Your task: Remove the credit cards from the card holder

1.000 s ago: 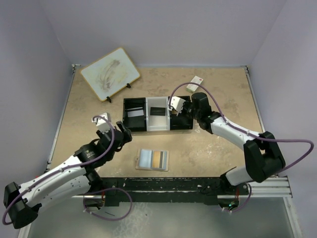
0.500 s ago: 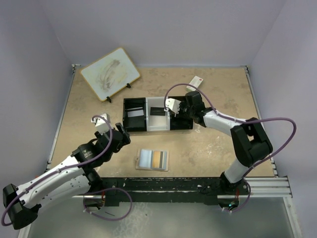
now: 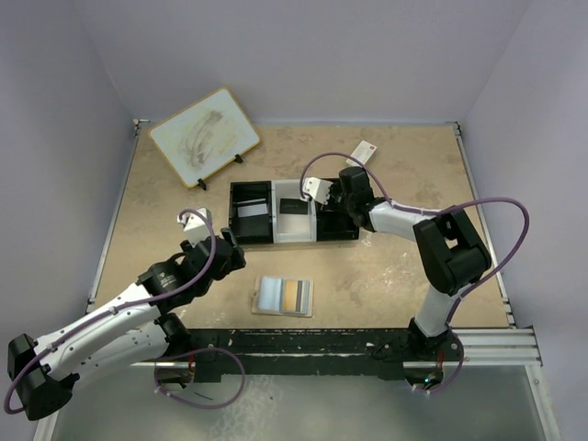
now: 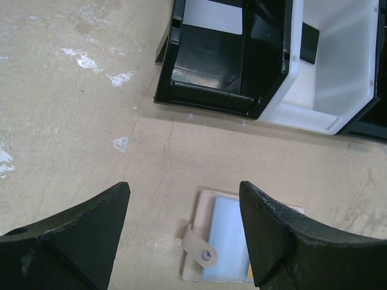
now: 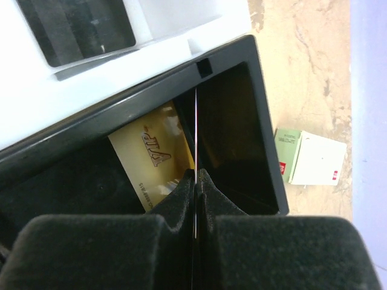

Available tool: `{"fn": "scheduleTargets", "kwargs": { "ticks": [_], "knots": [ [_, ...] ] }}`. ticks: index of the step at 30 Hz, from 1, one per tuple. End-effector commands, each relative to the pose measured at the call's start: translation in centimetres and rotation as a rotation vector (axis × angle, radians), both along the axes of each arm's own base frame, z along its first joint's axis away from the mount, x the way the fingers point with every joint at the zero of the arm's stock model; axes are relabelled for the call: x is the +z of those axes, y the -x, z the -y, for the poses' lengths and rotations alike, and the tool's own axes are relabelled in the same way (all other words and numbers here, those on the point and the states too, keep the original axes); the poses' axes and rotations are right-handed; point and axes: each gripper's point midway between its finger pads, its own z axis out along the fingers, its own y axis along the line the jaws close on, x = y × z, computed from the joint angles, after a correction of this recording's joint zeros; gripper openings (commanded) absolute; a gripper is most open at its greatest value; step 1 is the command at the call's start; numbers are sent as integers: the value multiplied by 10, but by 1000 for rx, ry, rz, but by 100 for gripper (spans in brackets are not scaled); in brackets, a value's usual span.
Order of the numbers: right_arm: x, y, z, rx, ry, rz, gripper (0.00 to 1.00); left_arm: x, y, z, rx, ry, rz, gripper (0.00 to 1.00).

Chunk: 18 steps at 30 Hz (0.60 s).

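Note:
The card holder [image 3: 283,297] lies open and flat near the table's front, pale blue inside, with card edges showing in its right half. Its snap tab [image 4: 204,254] points left. My left gripper [image 3: 230,252] [image 4: 183,188] hangs open above the holder's left side, nothing between its fingers. My right gripper [image 3: 333,206] [image 5: 195,173] is shut on a thin credit card [image 5: 196,130] seen edge-on, over the right black compartment of the tray [image 3: 248,241]. A gold VIP card [image 5: 151,160] lies in that compartment.
The tray's white middle compartment holds a black card [image 3: 292,205] [image 5: 78,30]; its left black one holds a white card [image 3: 250,209] [image 4: 211,17]. A white box with a red mark [image 3: 362,152] [image 5: 314,158] lies behind the tray. A framed board [image 3: 203,136] stands back left.
The right arm has folded in and lowered its gripper over the tray's right compartment. The left gripper has shifted slightly toward the card holder.

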Motion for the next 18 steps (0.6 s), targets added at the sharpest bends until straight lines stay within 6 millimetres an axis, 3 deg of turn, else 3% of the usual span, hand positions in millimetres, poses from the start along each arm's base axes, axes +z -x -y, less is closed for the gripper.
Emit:
{"fn": "scheduleTargets", "kwargs": {
  "ticks": [1, 6, 10, 15, 17, 18],
  "knots": [
    [20, -15, -11, 35, -31, 75, 0, 20, -4, 7, -30, 24, 28, 71],
    [8, -19, -6, -6, -9, 51, 1, 15, -4, 11, -38, 28, 11, 71],
    [11, -20, 0, -35, -13, 92, 16, 15, -5, 15, -51, 30, 7, 71],
    [6, -12, -4, -8, -22, 45, 20, 4, -1, 28, -129, 7, -51, 71],
    [11, -13, -5, -18, -38, 48, 35, 2, -2, 26, -116, -12, -61, 70],
    [13, -11, -8, -8, -53, 46, 38, 3, -2, 24, -97, -9, -58, 69]
  ]
}}
